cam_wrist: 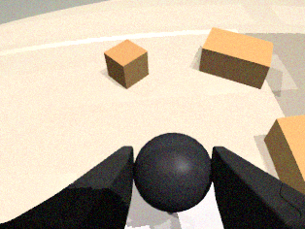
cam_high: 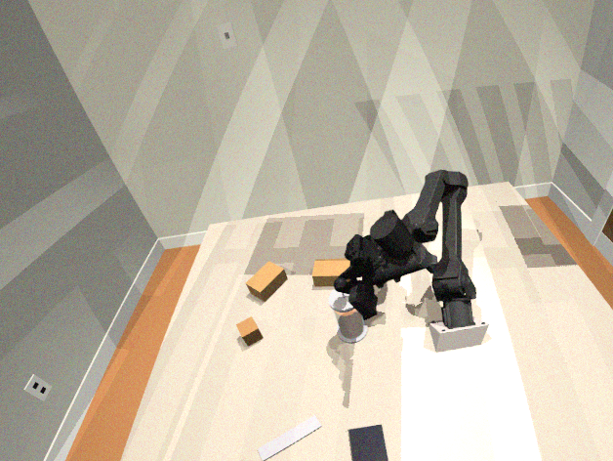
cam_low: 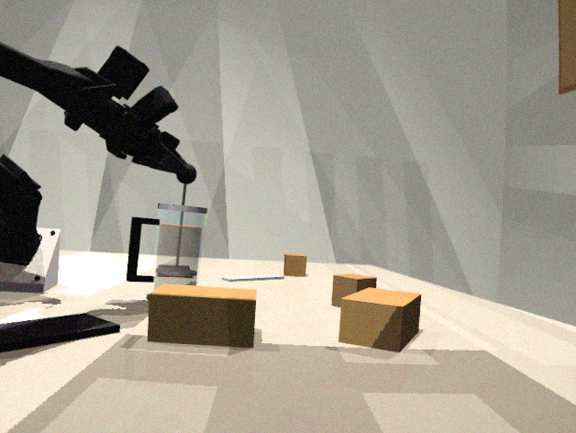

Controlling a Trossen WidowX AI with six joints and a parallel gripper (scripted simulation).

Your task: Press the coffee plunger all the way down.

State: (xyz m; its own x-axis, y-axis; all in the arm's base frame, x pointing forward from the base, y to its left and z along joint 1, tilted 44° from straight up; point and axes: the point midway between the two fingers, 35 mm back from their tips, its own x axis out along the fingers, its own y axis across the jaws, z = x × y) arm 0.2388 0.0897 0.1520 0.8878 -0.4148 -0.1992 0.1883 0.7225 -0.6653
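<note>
Now I have the gripper pinching the plunger knob above the coffee press, which stands upright near the arm's base. I judge I'm mid-press: next, straight down, then release.

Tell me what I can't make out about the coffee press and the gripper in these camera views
- Top view: the plunger knob is hidden under the arm; only the glass press shows.
- Exterior view: a tan box covers the press's foot, so contact with the table is unseen.
- Wrist view: the knob, held in the gripper, blocks the rod and press below.
- Exterior view: the arm's rear is cut off at the left edge.
</note>
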